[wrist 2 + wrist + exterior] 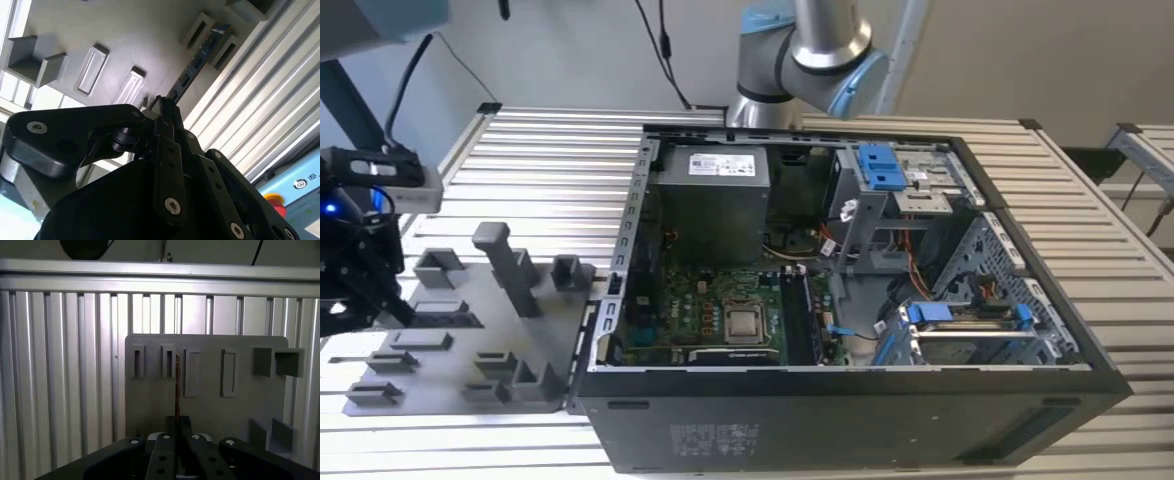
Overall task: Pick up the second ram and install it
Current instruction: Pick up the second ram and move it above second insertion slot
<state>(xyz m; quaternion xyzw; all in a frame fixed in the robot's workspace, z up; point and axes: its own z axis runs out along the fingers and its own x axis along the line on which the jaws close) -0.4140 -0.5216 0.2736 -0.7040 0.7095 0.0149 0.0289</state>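
- stage: pick-up. end effector (177, 422) is pinched narrow on the second ram (176, 385), gripping it at its near end.
- ram is over the grey fixture plate (210, 410), which lies on the slatted table (60, 365). can't tell whether its far end sits in a pocket of the plate or has just cleared it.
- install not done, by my reading. in the exterior view the open computer case (854, 410) stands on the exterior view's right of the plate, well apart from the end effector, which is at the plate's opposite side.
- orientation: long axis runs straight out from the fingertips toward the plate's row of narrow pockets (137, 361).
- first wrist view has the stick edge-on, a thin line ending just beside the second pocket.
- second wrist view shows the flat face and dark chips. the far tip looks bluish and lies between two pockets.
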